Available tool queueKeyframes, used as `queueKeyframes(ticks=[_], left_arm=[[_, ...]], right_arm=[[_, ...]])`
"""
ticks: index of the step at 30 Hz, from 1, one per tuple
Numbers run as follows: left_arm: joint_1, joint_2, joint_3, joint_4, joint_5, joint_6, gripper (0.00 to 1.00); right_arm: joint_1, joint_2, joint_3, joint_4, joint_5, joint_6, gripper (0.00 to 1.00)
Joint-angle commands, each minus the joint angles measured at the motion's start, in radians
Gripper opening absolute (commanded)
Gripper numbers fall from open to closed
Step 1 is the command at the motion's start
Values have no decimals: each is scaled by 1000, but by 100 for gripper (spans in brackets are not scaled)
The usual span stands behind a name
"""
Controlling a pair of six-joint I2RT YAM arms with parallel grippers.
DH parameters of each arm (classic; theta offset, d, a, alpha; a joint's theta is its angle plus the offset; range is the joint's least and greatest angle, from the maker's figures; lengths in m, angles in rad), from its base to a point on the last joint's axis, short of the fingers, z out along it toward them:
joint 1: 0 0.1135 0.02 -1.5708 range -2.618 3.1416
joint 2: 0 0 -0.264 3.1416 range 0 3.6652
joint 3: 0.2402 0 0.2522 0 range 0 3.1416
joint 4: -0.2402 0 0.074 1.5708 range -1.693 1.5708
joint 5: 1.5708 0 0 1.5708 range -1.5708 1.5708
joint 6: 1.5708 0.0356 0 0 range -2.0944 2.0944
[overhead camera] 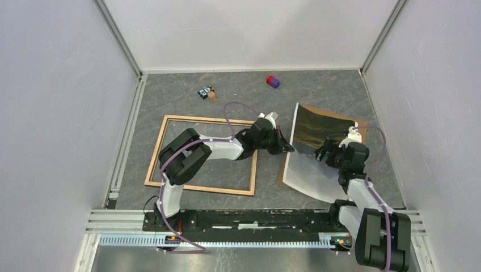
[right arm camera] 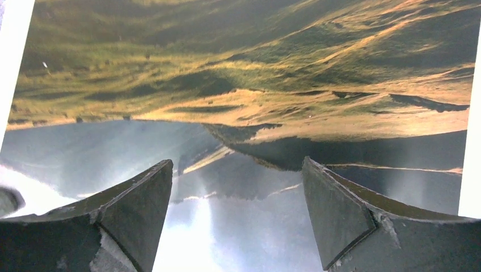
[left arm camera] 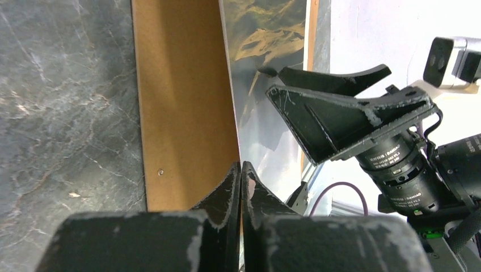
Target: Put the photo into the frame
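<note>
The left fingers (left arm camera: 227,198) are pressed flat together, tip to tip, on the long left edge of the photo (left arm camera: 266,51). Its thin border runs straight into the seam between them, so they pinch the sheet there. The right fingers (right arm camera: 136,204) stand wide apart over the photo's glossy face with nothing between them; whether their tips touch the sheet cannot be told. In the left wrist view those right fingers show as scuffed black wedges. The black motor (left arm camera: 397,164) behind them carries small white lettering, of which "DAMIAO" can be read; the finer print beside it is too small to make out. The photo is a large thin sheet with a white border, showing a dim mountain landscape of gold-brown slopes over dark grey-blue, with bright glare across its near part. It sits picture side up to the right of the frame, and its left edge appears lifted off the brown backing board (left arm camera: 181,102) beneath. The board peeks out along the photo's left side and at its far right corner. The frame (overhead camera: 198,188), light wood with thin rails, lies flat on the grey marbled worktop (overhead camera: 227,90), just left of the photo and apart from it, with the left arm reaching across its far right corner. Near the back wall lie a red and purple block (overhead camera: 273,81) and a small cluster of bits (overhead camera: 207,92).
</note>
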Motion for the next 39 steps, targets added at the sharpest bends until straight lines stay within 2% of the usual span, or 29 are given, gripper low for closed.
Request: queueKeyframes(ticks=[1, 6, 8, 11, 15, 19, 21, 25, 30, 33, 37, 39], left_arm=[[53, -10, 48, -50, 24, 35, 2], [106, -112, 68, -182, 60, 95, 2], [137, -164, 47, -207, 84, 85, 2], [193, -234, 31, -304, 116, 74, 2], [266, -335, 4, -432, 147, 64, 2], [324, -428, -9, -562, 142, 88, 2], [345, -472, -9, -615, 135, 104, 2], [392, -544, -19, -686, 138, 113, 2], [423, -607, -28, -743, 139, 116, 2], [433, -631, -34, -747, 149, 102, 2], [444, -642, -31, -748, 173, 95, 2], [450, -650, -32, -749, 183, 93, 2]], right_arm=[[8, -55, 14, -105, -44, -38, 90], [67, -115, 95, -189, -33, -86, 92], [140, -138, 142, -206, -29, -96, 98], [342, -178, 225, -274, 34, -118, 98], [627, -233, 281, -257, 106, -157, 98], [968, -180, 377, -290, 335, -226, 98], [1182, -119, 434, -314, 561, -265, 98], [1463, 3, 509, -314, 934, -344, 98], [1591, 155, 547, -291, 1233, -340, 98], [1603, 250, 572, -340, 1390, -259, 96], [1618, 298, 546, -334, 1465, -190, 74], [1623, 289, 507, -307, 1483, -182, 69]])
